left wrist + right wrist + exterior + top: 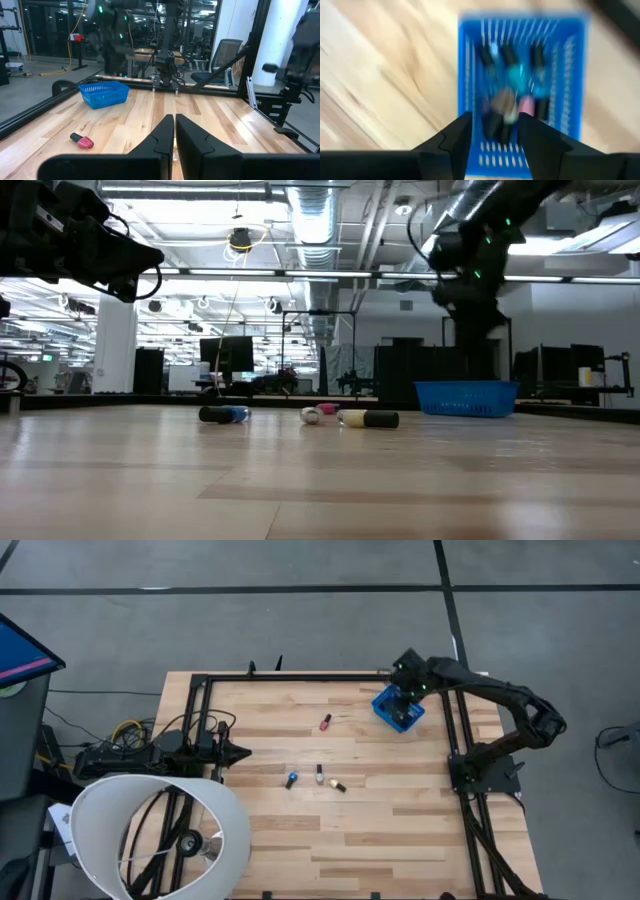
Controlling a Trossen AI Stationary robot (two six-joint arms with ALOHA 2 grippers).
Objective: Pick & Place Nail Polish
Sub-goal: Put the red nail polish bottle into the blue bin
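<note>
Nail polish bottles (512, 97) heaped in blue bin (398, 708).
Dark-capped, teal and pink; right claw (493, 131) spread above; left claw (174, 131) pressed together.

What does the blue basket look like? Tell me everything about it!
The blue basket is a small rectangular plastic bin with slotted, see-through walls. It sits flat on the wooden table near the far right corner. Several little nail polish bottles lie piled inside it. The right tool hangs open just above it, not touching.

Around your wooden worktop (380, 810) you see grey floor (300, 620); beyond it, ceiling ducts (320, 205), strip lights, an office chair (220, 55).
</note>
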